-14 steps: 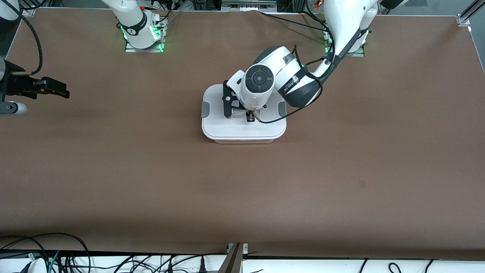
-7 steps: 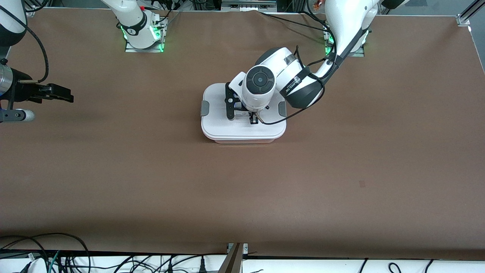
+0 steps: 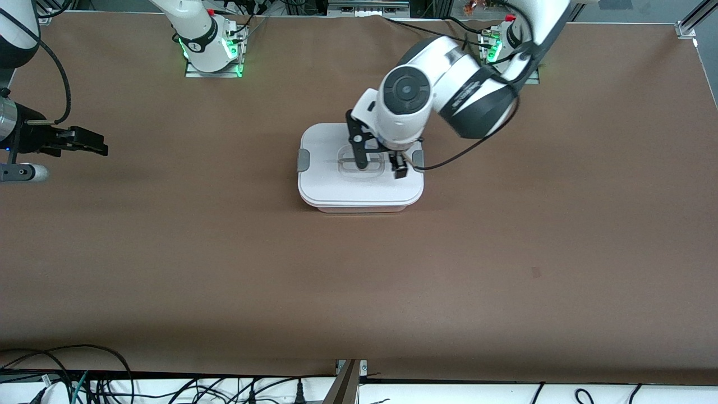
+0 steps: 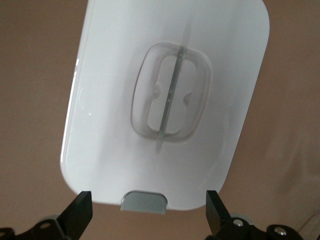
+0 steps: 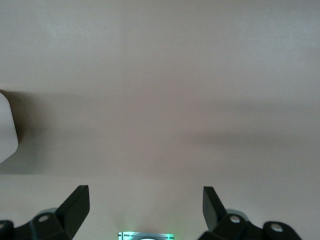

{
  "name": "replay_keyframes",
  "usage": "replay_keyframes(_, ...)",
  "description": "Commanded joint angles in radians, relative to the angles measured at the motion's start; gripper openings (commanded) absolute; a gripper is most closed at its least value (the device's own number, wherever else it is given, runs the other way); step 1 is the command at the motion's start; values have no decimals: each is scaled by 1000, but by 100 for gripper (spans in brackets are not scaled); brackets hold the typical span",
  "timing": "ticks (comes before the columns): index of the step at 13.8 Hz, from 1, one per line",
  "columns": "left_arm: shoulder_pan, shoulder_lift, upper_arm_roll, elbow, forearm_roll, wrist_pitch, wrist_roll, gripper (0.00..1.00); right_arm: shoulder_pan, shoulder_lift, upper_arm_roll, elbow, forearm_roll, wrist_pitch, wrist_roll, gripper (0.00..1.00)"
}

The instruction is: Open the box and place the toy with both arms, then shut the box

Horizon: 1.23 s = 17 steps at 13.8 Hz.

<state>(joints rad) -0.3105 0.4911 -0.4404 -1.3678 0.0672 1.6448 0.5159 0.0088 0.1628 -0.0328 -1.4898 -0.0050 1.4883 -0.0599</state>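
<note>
Pale pink rounded-rectangular plastic box (image 3: 360, 191), shut under its white lid (image 4: 165, 70), at mid brown counter (image 3: 359, 280), between the two arm bases' ends. Grey side clips (image 3: 303, 160) down; recessed clear handle (image 4: 171, 96) free. Above the lid, left claw (image 3: 380, 165) spread wide, holding nothing. Over the counter's right-arm end, well apart from the box: right claw (image 3: 90, 141), waiting, spread wide, holding nothing.

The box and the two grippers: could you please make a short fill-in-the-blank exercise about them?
1. The box has its white lid ___ (on/off).
2. The left gripper hovers over the ___, empty.
3. The fingers of the right gripper are ___.
4. The clear handle sits in the ___ of the lid.

Missing words: on; box; open; centre
</note>
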Motion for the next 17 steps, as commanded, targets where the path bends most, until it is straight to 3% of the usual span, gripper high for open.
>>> replay_keyframes(1, 91, -104, -11, -10, -19, -110, -156, 100, 11, -8, -12, -4, 10, 10, -8, 100)
replay_keyframes(4, 175, -173, 3, -10, -27, -206, -310, 100, 11, -6, -12, -4, 3, 12, -8, 100)
replay_keyframes(7, 255, -192, 6, 51, 132, -293, -309, 100, 11, -6, -12, -4, 3, 17, -8, 100)
replay_keyframes(8, 278, -193, 9, 88, 137, -322, -310, 100, 11, -5, -12, -4, 2, 17, -9, 100)
replay_keyframes(10, 286, -250, 101, 79, 114, -272, -315, 100, 11, -5, -12, -4, 3, 17, -9, 100)
replay_keyframes(13, 286, -348, 225, -43, 66, -115, -330, 100, 11, -5, -12, -4, 3, 17, -8, 100)
replay_keyframes(15, 287, -452, 302, -219, -36, 2, -362, 100, 11, -5, -12, -4, 2, 17, -9, 100)
replay_keyframes(17, 283, -523, 371, -327, -95, 39, -427, 100, 11, -3, -12, -3, 2, 17, -9, 100)
